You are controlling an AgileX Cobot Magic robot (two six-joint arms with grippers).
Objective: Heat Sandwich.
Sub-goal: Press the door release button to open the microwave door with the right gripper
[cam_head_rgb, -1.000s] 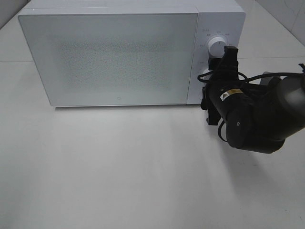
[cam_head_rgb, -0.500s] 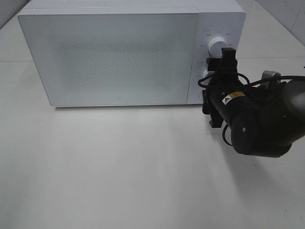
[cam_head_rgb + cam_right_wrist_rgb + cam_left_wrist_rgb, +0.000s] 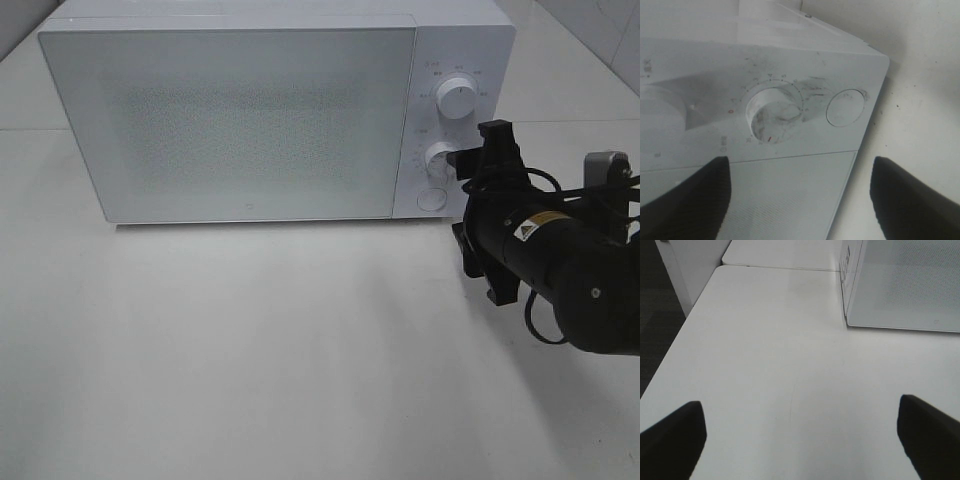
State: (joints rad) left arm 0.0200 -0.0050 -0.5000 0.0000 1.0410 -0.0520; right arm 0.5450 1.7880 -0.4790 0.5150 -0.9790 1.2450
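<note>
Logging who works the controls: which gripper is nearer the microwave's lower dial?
Right. The right gripper hangs just beside the lower dial; the left gripper is off the microwave's opposite end.

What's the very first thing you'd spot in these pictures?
The big white microwave grabs the eye first, door shut, standing at the back of the white table. Next comes the black robot arm on the right: its right gripper hovers at the microwave's control panel, jaws open, facing the lower knob.
</note>
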